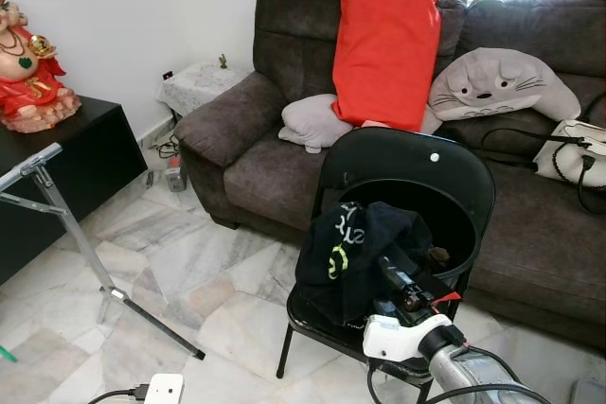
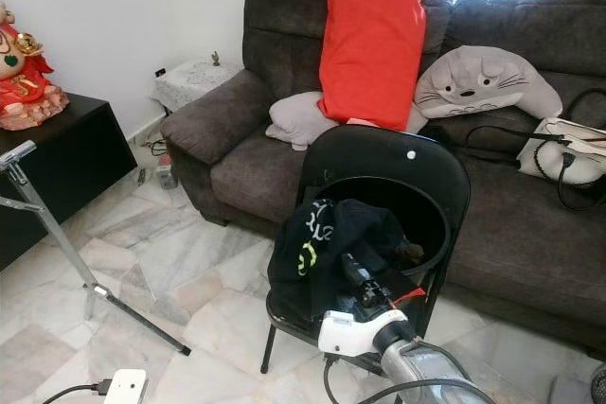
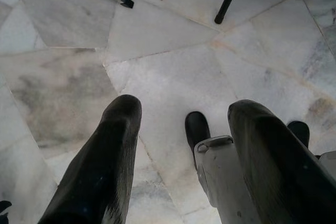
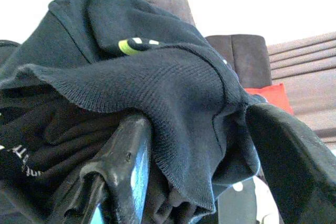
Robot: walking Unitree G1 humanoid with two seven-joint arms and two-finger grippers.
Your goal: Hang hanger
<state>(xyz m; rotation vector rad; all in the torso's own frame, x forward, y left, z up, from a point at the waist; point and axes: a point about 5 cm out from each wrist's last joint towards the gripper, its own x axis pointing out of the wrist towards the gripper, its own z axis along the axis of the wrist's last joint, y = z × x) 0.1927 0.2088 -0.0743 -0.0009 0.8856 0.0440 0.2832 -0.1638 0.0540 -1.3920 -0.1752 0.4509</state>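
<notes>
One dark garment (image 1: 365,257) with lime-green print hangs over the rim of a black tub on the seat of a black folding chair (image 1: 417,172), which stands on the marble floor (image 1: 189,272) in front of a brown sofa (image 1: 530,224). I cannot make out a hanger among the folds. The right gripper (image 1: 409,289) reaches forward from the silver arm into the cloth; its jaws stand apart, with fabric draped over and between the fingers (image 4: 123,163). The left gripper (image 3: 184,145) hangs low, pointing at the floor, jaws spread and holding nothing.
</notes>
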